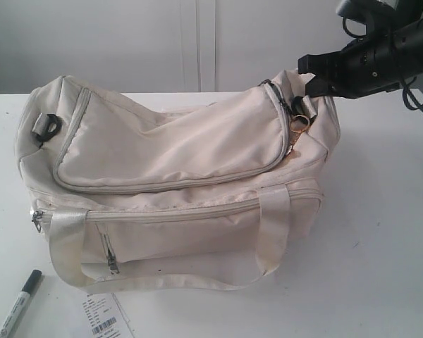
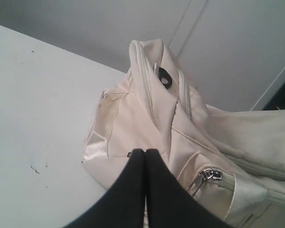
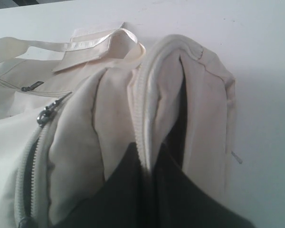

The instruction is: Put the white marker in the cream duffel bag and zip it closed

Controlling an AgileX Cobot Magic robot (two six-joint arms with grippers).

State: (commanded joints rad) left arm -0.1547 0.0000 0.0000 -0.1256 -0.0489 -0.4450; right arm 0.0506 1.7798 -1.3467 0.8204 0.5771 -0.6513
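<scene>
The cream duffel bag (image 1: pixel 176 148) lies on the white table, its top sagging in the middle. The white marker (image 1: pixel 17 307) with its dark cap rests on the table at the front left, outside the bag. My right gripper (image 1: pixel 311 83) is at the bag's raised right end, beside the gold charm (image 1: pixel 301 124). In the right wrist view this gripper (image 3: pixel 149 156) is shut on the bag's zipper edge (image 3: pixel 141 109), with dark lining (image 3: pixel 179 121) showing beside it. My left gripper (image 2: pixel 145 153) is shut and empty, hovering by the bag's left end (image 2: pixel 152 109); the exterior view does not show it.
A flat white barcode label (image 1: pixel 103 318) lies by the front edge near the marker. A black ring (image 1: pixel 48 127) sits on the bag's left end. Strap handles (image 1: pixel 70 243) drape over the bag's front. Bare table (image 1: pixel 381 232) stretches to the right.
</scene>
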